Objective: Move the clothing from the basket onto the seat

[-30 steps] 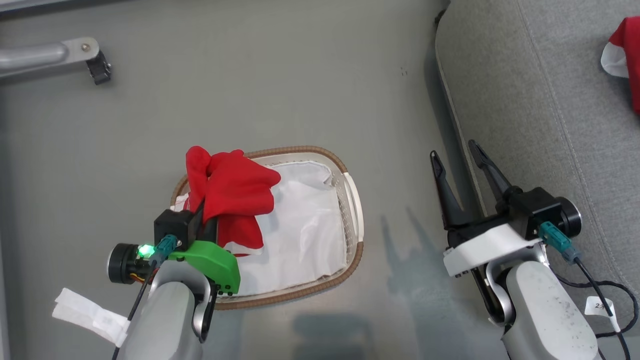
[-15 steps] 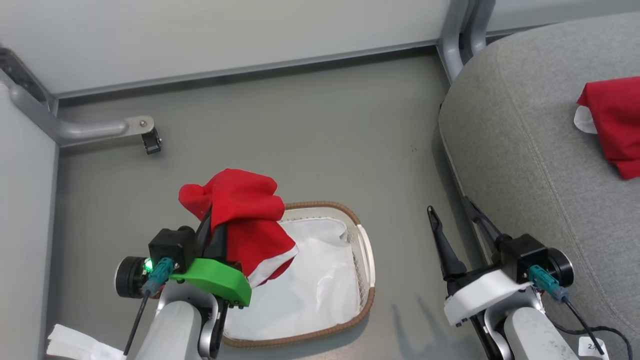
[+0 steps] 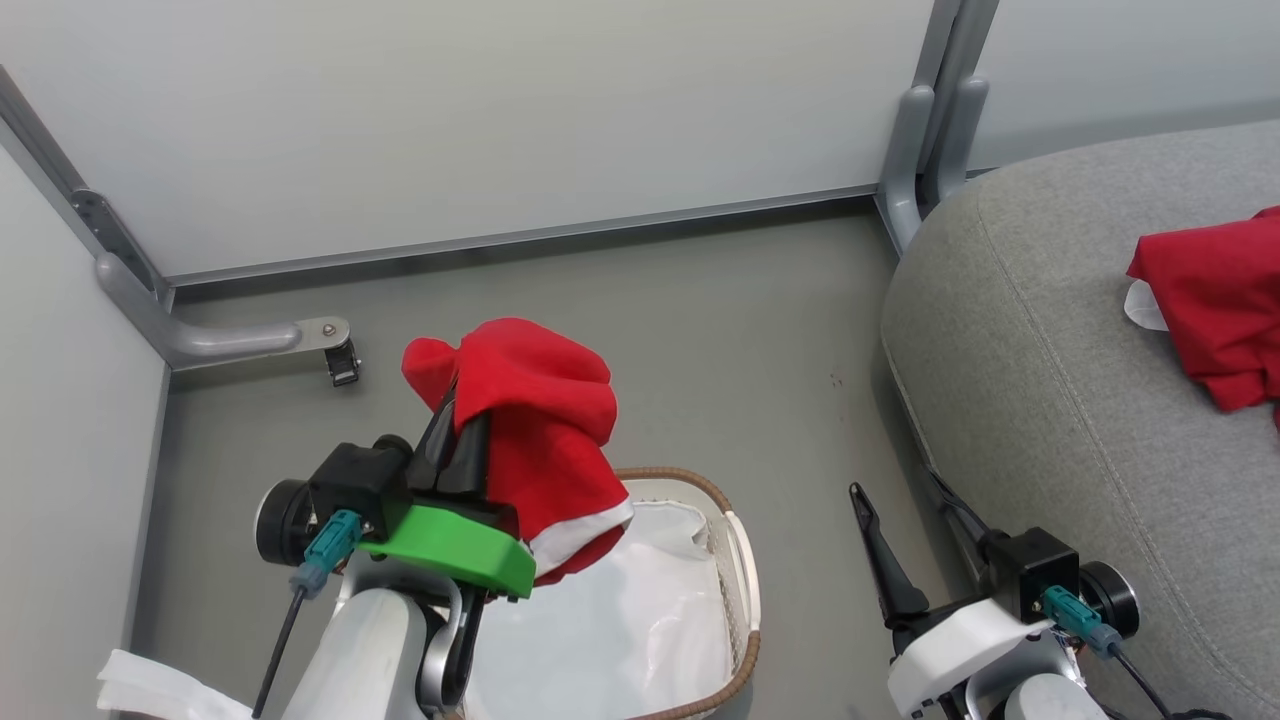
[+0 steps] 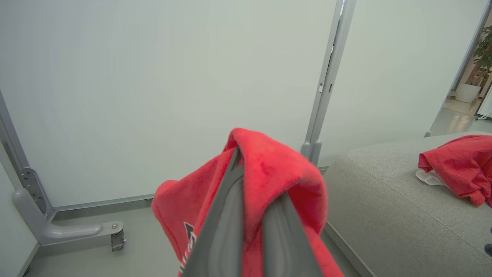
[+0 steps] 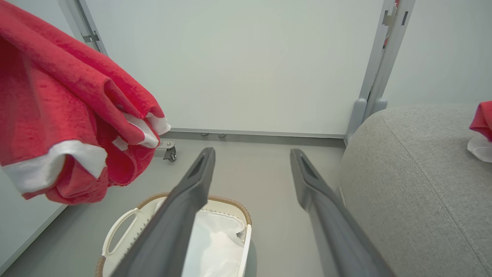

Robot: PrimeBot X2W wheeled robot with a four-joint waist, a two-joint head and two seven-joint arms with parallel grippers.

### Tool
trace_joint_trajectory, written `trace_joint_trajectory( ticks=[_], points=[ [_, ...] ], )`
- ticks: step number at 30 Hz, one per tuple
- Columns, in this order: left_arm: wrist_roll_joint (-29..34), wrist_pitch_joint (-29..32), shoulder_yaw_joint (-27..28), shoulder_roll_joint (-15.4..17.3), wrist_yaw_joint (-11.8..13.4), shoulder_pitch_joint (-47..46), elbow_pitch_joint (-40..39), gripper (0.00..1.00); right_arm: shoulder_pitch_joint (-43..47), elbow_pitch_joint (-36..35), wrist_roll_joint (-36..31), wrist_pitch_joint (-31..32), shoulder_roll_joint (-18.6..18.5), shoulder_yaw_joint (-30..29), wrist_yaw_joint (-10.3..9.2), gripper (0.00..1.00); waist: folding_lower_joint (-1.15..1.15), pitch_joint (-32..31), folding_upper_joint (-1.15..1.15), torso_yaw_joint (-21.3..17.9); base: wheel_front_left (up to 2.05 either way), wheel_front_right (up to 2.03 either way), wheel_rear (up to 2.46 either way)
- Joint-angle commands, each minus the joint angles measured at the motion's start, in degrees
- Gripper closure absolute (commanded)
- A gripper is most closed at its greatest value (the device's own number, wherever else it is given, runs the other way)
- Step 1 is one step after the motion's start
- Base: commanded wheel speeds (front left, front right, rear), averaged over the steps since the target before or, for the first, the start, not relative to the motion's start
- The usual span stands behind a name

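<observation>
Progress seems halfway: one bright red garment (image 3: 1215,290) lies on the large grey woven seat (image 3: 1030,380), while the left claw (image 3: 458,410) pinches a white-trimmed red jersey (image 3: 545,400) above the oval white perforated basket (image 3: 745,570), right claw (image 5: 252,154) spread

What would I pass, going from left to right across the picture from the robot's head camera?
Metal foot with a small wheel → left gripper shut on a red jersey → right gripper, fingers apart → second red garment lying on the grey seat.
</observation>
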Motion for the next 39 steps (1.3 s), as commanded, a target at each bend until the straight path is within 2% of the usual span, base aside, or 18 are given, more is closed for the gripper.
trace_joint_trajectory(
  ticks=[1, 7, 17, 22, 31, 38, 39],
  points=[
    [-0.25, -0.21, -0.37, 0.11, 0.24, -0.14, -0.8, 1.0, 0.67, 0.2, -0.07, 0.0, -0.25, -0.04, -0.08, 0.0, 0.01, -0.33, 0.0, 0.3, 0.0, 0.0, 0.0],
    [-0.2, -0.21, -1.72, 0.11, 0.62, 0.1, -2.71, 1.0, 0.14, 0.66, 0.51, -0.01, -0.22, 2.12, -0.08, 0.0, 0.01, -0.26, 0.0, 0.83, 0.0, 0.0, 0.0],
    [-1.18, -0.21, -4.47, 0.14, 0.97, -1.29, -3.47, 1.0, -12.5, -4.32, 1.56, 0.0, -0.25, 18.07, -0.07, 0.0, 0.01, 2.15, 0.0, 3.05, 0.0, 0.0, 0.0],
    [-2.11, -0.21, -6.5, 0.14, 1.08, -1.99, -3.32, 1.0, -19.12, -0.61, 1.68, 0.0, -0.27, 25.04, -0.07, 0.0, 0.01, 2.84, 0.0, 5.09, 0.0, 0.0, 0.0],
    [-3.84, -0.21, -10.94, 0.15, 1.58, -2.89, -4.48, 1.0, -24.12, 8.66, -0.8, -0.01, -0.26, 27.84, -0.07, 0.0, 0.01, 4.0, 0.0, 8.64, 0.0, 0.0, 0.0],
    [-5.14, -0.21, -13.45, 0.14, 1.91, -3.24, -5.25, 1.0, -25.38, 15.72, 1.55, 0.0, -0.24, 29.63, -0.07, 0.0, 0.01, 4.7, 0.0, 10.49, 0.0, 0.0, 0.0],
    [-5.29, -0.21, -13.71, 0.14, 1.96, -3.29, -5.29, 1.0, -25.31, 16.46, 2.43, 0.0, -0.23, 29.91, -0.07, 0.31, 0.01, 4.72, 0.0, 10.69, 0.0, 0.0, 0.0]
  ],
)
